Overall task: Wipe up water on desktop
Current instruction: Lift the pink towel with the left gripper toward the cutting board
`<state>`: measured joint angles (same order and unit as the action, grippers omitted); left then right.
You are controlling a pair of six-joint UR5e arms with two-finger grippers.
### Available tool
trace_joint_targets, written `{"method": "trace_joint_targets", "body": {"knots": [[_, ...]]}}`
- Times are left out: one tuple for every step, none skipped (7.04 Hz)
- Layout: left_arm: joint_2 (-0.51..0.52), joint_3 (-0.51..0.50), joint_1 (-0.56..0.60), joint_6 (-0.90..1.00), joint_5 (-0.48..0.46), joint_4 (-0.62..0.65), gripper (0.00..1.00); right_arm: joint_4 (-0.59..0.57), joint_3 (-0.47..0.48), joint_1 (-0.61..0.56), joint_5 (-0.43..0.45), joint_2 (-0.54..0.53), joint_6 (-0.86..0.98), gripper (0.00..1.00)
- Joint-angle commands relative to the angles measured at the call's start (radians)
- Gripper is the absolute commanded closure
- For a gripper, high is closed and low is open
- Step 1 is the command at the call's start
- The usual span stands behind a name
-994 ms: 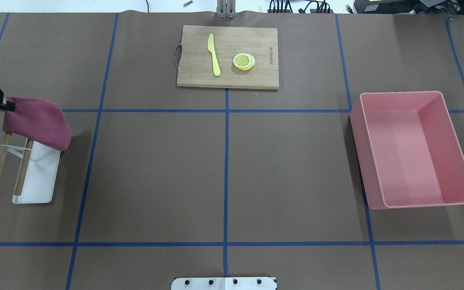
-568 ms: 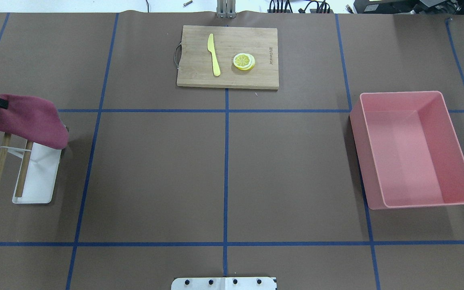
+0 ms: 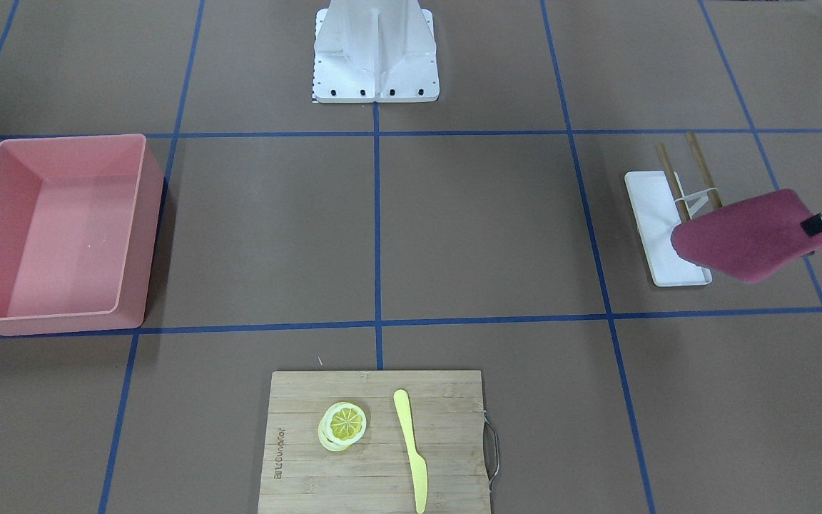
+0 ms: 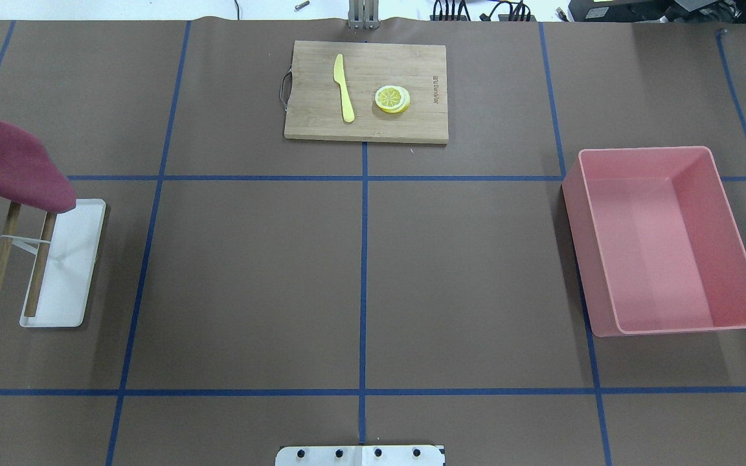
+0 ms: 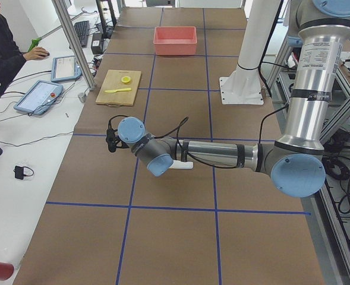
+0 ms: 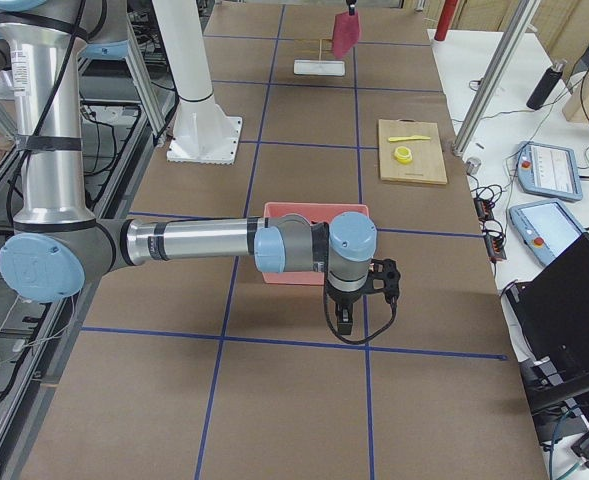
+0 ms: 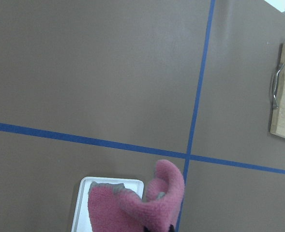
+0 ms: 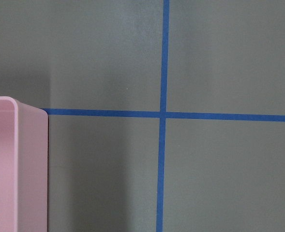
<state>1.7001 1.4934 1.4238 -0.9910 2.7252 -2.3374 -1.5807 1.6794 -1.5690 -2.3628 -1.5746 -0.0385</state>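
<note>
Since the maroon cloth [image 3: 746, 239] is pinched only at one edge, it droops in a soft fold below the left gripper [image 3: 813, 223], whose fingers are clamped on that edge. It hangs in the air above the far end of the white rack tray [image 4: 65, 278] and its two wooden rods [image 4: 39, 259], at the robot's left side of the desktop [image 4: 250, 278]. The far side view suggests that it hangs clear of the rack. The wrist view shows a thick, fuzzy pile, so the cloth looks light, limp and absorbent. It will probably not slip from the grasp, but it will bunch or fold under itself when dragged.

Holding it at the edge suits wiping, since most of the fabric is free to spread flat on the brown surface. Pressing it down gently should keep it from rolling into a wad. No water can be made out on the desktop in any view, so the spot to wipe is uncertain.

The right gripper [image 6: 344, 318] hovers near the pink bin [image 4: 580, 259], well apart from the cloth. Its fingers are parted wide. The cutting board [image 4: 366, 126] with its yellow knife [image 4: 344, 87] and lemon slice [image 4: 392, 98] lies at the far middle, away from both arms.
</note>
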Motion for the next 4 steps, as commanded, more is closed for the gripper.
{"method": "trace_joint_targets", "body": {"knots": [[0.091, 0.008, 0.009, -0.164, 0.002, 0.030, 1.00, 0.007, 0.040, 0.001, 0.002, 0.008, -0.003, 0.00], [0.148, 0.007, 0.004, -0.280, 0.002, 0.039, 1.00, 0.008, 0.037, 0.016, 0.005, 0.014, -0.009, 0.00], [0.211, 0.002, -0.003, -0.422, -0.008, 0.049, 1.00, 0.063, 0.042, 0.032, -0.002, 0.015, -0.014, 0.00], [0.278, 0.005, -0.031, -0.522, -0.027, 0.100, 1.00, 0.118, 0.037, 0.079, -0.015, 0.024, -0.011, 0.00]]}}
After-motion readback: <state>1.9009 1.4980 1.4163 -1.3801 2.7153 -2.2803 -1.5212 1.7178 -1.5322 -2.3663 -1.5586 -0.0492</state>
